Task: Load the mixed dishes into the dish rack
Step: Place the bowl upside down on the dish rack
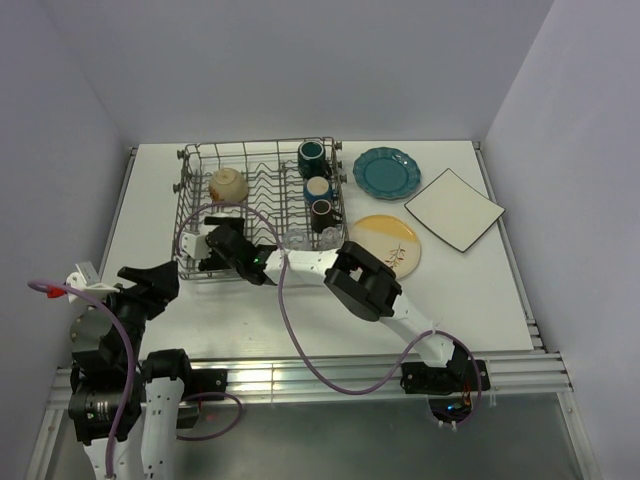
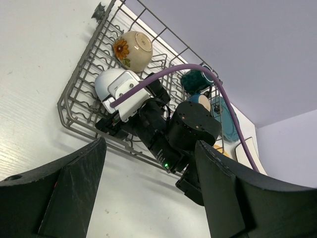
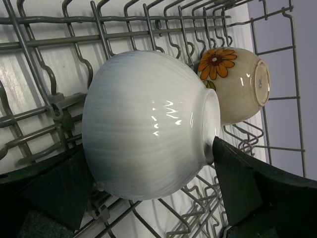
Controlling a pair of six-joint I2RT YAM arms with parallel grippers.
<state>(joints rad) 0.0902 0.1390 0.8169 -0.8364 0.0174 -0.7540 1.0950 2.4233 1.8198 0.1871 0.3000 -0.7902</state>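
Note:
The dish rack (image 1: pixel 195 215) stands at the back left of the table. In it lie a cream flower bowl (image 1: pixel 228 185), three dark mugs (image 1: pixel 318 188) and a small clear glass (image 1: pixel 297 238). My right gripper (image 1: pixel 207 245) reaches into the rack's front left corner. Its jaws stand wide on either side of a white ribbed bowl (image 3: pixel 148 99), which rests on its side on the tines next to the flower bowl (image 3: pixel 233 84). My left gripper (image 1: pixel 150 285) is open and holds nothing, high over the table in front of the rack (image 2: pixel 74 106).
On the table to the right of the rack lie a teal scalloped plate (image 1: pixel 387 172), a white square plate (image 1: pixel 454 208) and a yellow-cream plate with a leaf sprig (image 1: pixel 387 243). The right arm and its purple cable (image 1: pixel 290 320) stretch across the front of the table.

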